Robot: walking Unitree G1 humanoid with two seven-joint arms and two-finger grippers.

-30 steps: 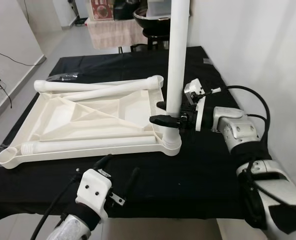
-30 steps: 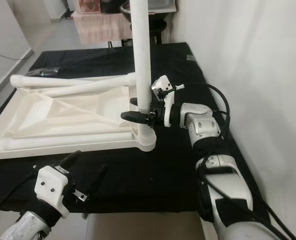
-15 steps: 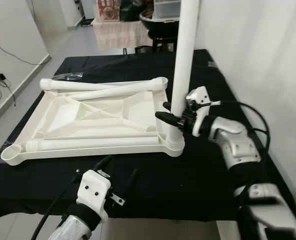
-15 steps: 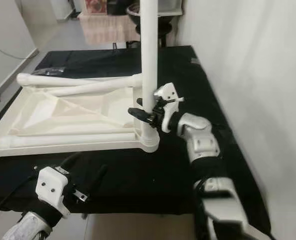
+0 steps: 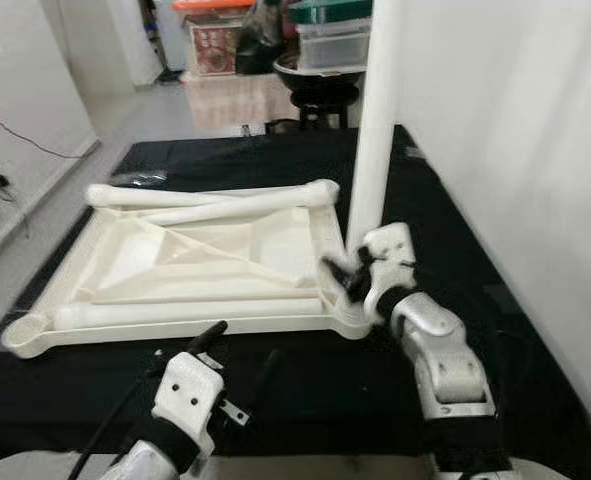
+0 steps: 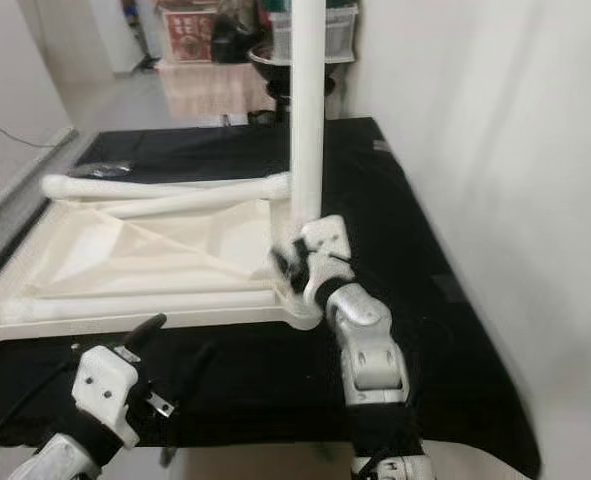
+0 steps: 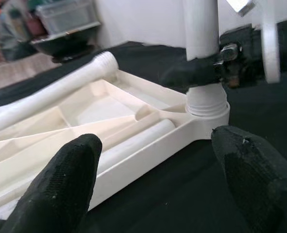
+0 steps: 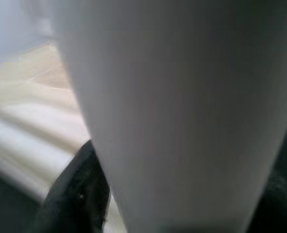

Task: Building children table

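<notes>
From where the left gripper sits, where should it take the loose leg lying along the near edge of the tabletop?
Grip the near leg around mid-length, coming down from above with the fingers straddling it. It lies flat along the tabletop's near rim, round and slim enough to pinch across. The left gripper is open just in front; the right gripper holds the upright leg.

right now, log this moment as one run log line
step: seating leg | right gripper: shut on upright leg at tabletop corner socket | left gripper: open, near edge, idle | loose legs: lying on tabletop

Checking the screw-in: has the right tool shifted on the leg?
Yes. The right tool has dropped down the leg, closer to the tabletop's corner socket.
</notes>
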